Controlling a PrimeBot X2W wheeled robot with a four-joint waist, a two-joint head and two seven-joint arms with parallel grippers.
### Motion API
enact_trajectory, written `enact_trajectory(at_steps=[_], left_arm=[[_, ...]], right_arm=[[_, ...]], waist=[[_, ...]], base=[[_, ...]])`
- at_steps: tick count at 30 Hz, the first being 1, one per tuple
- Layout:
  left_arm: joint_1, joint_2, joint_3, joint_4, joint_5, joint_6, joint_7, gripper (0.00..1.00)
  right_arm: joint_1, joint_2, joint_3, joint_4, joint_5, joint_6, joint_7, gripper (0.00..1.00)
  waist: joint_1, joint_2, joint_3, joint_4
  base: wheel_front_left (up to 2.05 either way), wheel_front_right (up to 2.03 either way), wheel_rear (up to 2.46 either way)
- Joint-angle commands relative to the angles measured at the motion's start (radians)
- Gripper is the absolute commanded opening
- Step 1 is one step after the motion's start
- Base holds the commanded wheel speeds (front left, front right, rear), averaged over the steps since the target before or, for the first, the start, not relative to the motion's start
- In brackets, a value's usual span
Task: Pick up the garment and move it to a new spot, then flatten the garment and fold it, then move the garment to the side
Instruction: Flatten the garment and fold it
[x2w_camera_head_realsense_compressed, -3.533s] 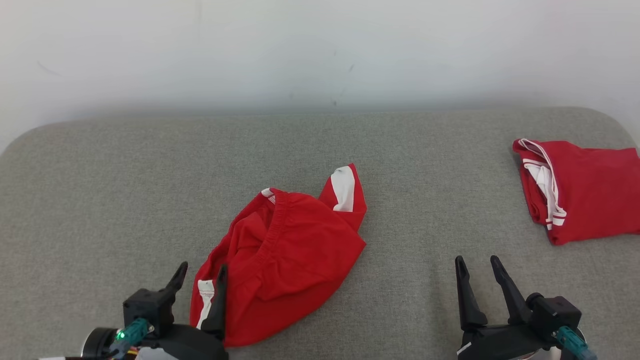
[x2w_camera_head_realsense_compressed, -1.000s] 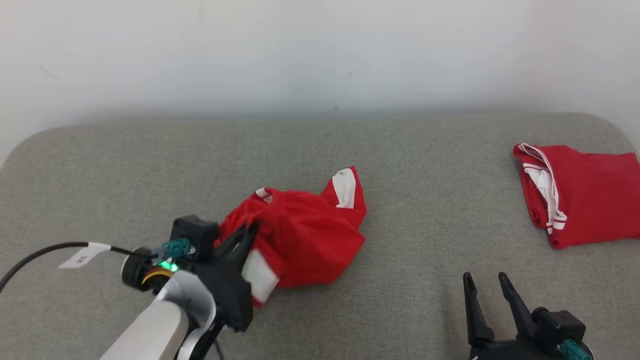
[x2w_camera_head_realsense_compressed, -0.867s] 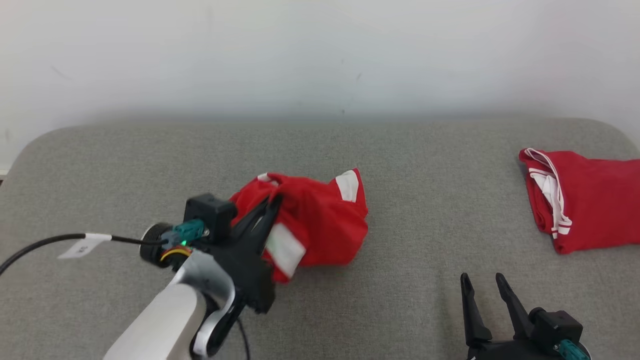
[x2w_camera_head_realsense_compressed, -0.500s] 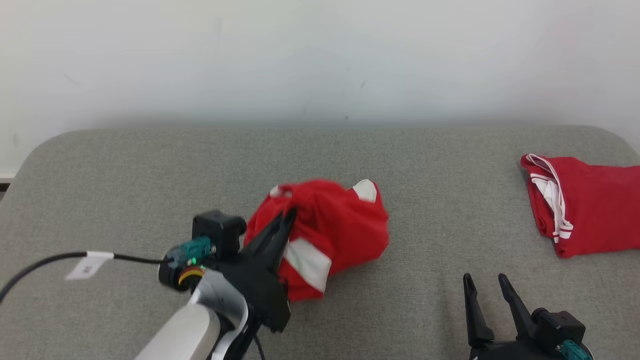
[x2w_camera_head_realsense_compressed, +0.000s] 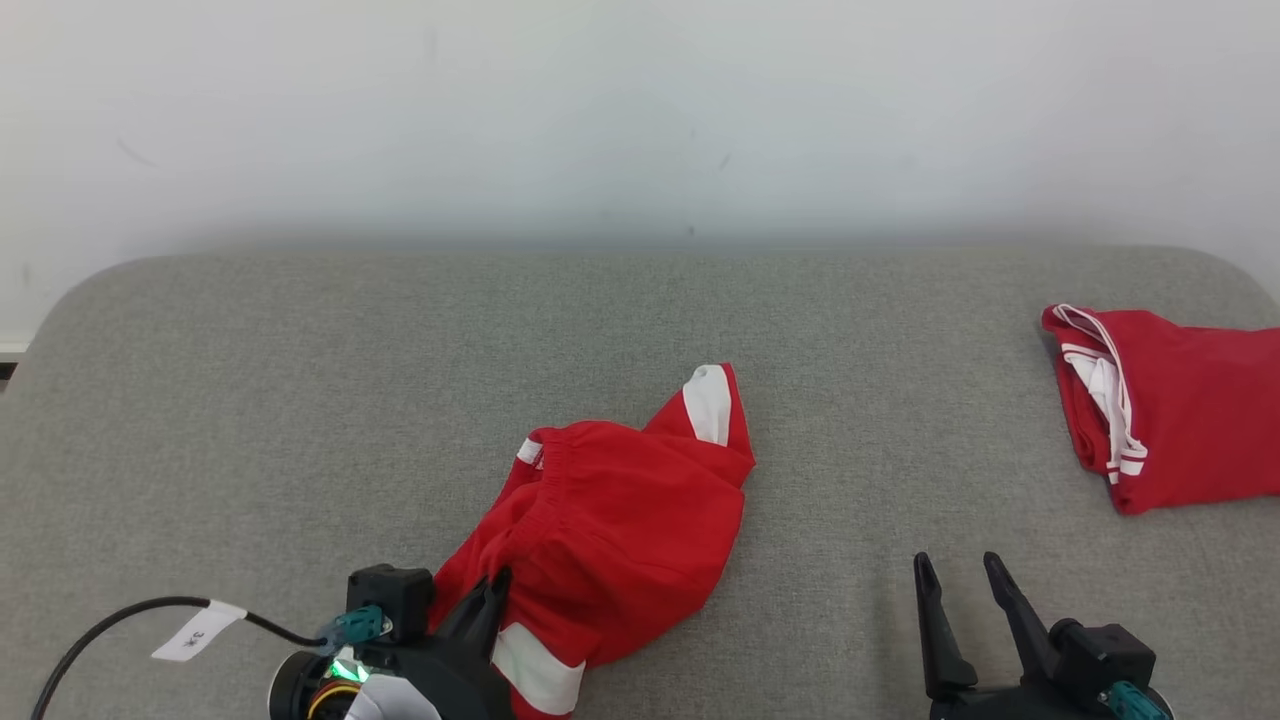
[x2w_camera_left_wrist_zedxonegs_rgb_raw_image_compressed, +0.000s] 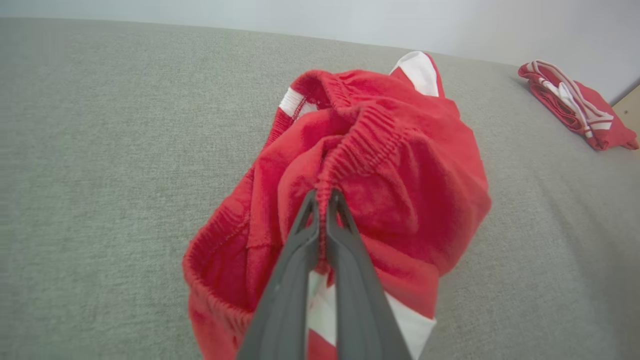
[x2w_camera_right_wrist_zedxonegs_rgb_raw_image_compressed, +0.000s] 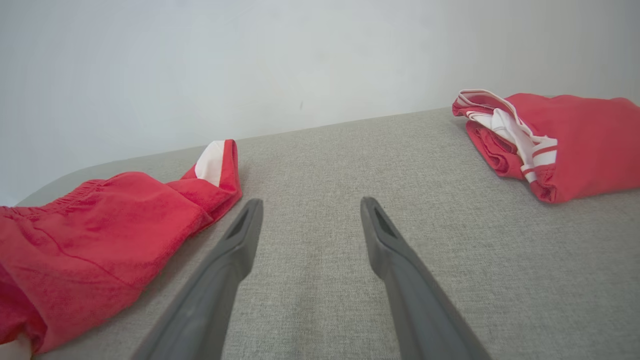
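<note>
Shorts (x2w_camera_head_realsense_compressed: 620, 520), red, crumpled on the grey pad (x2w_camera_head_realsense_compressed: 300, 350), well left of the folded red pile (x2w_camera_head_realsense_compressed: 1170, 410). My left gripper (x2w_camera_left_wrist_zedxonegs_rgb_raw_image_compressed: 324, 196) pinches their elastic waistband (x2w_camera_left_wrist_zedxonegs_rgb_raw_image_compressed: 360, 140); my right gripper (x2w_camera_right_wrist_zedxonegs_rgb_raw_image_compressed: 311, 204) is spread, idle. I judge relocation unfinished (flattening, folding, setting aside all remain). The long axis is diagonal, with the white-striped hem (x2w_camera_head_realsense_compressed: 708, 400) pointing away from me, angled pile-ward.

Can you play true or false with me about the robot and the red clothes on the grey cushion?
1. The left gripper pinches the crumpled red garment by its stretchy waistband. True.
2. The right gripper holds some cloth. False: it is open and empty.
3. A folded red garment lies at the far right. True.
4. The two garments touch each other. False: bare grey cushion lies between them.
</note>
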Motion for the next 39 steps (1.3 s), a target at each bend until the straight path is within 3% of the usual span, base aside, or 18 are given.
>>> enact_trajectory(at_steps=[1, 2, 3, 9, 20, 24, 31, 39], left_arm=[[0.014, 0.000, -0.001, 0.003, 0.001, -0.002, -0.010, 0.27], [0.011, -0.001, 0.000, 0.003, 0.005, -0.003, -0.024, 0.77], [0.010, -0.004, 0.004, 0.003, 0.004, -0.003, -0.037, 1.00], [0.023, 0.003, 0.021, -0.044, 0.028, 0.024, -0.115, 1.00], [0.103, 0.113, 0.115, -0.181, 0.102, 0.163, -0.225, 1.00], [0.138, 0.131, 0.144, -0.229, 0.092, 0.194, -0.232, 1.00], [0.107, 0.103, 0.116, -0.247, 0.093, 0.178, -0.226, 1.00], [0.058, 0.060, 0.083, -0.207, 0.101, 0.150, -0.233, 1.00]], right_arm=[[-0.005, 0.000, 0.005, 0.004, 0.000, -0.002, -0.001, 1.00], [-0.004, 0.000, 0.010, 0.008, 0.005, -0.002, -0.001, 1.00], [-0.005, 0.000, 0.016, 0.011, 0.008, -0.002, -0.001, 1.00], [-0.037, -0.001, 0.044, 0.045, 0.014, -0.002, -0.001, 1.00], [-0.182, -0.015, 0.083, 0.193, 0.036, -0.002, 0.040, 1.00], [-0.329, -0.042, 0.124, 0.300, 0.081, -0.002, 0.089, 1.00], [-0.570, -0.082, 0.185, 0.527, 0.134, -0.002, 0.145, 1.00], [-0.711, -0.098, 0.217, 0.756, 0.152, -0.002, 0.202, 1.00]], waist=[[0.0001, -0.0001, -0.002, 0.004], [0.0001, -0.0001, -0.003, 0.008], [0.0001, -0.0001, -0.004, 0.011], [0.0001, -0.0001, -0.012, 0.038], [0.0001, -0.0001, -0.008, 0.078], [0.0001, -0.0001, 0.016, 0.110], [0.0001, -0.0001, 0.064, 0.205], [0.0001, -0.0001, 0.097, 0.288]], base=[[0.00, 0.00, 0.00], [0.00, 0.00, 0.00], [0.00, 0.00, 0.00], [0.00, 0.00, 0.00], [0.00, 0.00, 0.00], [0.00, 0.00, 0.00], [0.00, 0.00, 0.00], [0.00, 0.00, 0.00]])
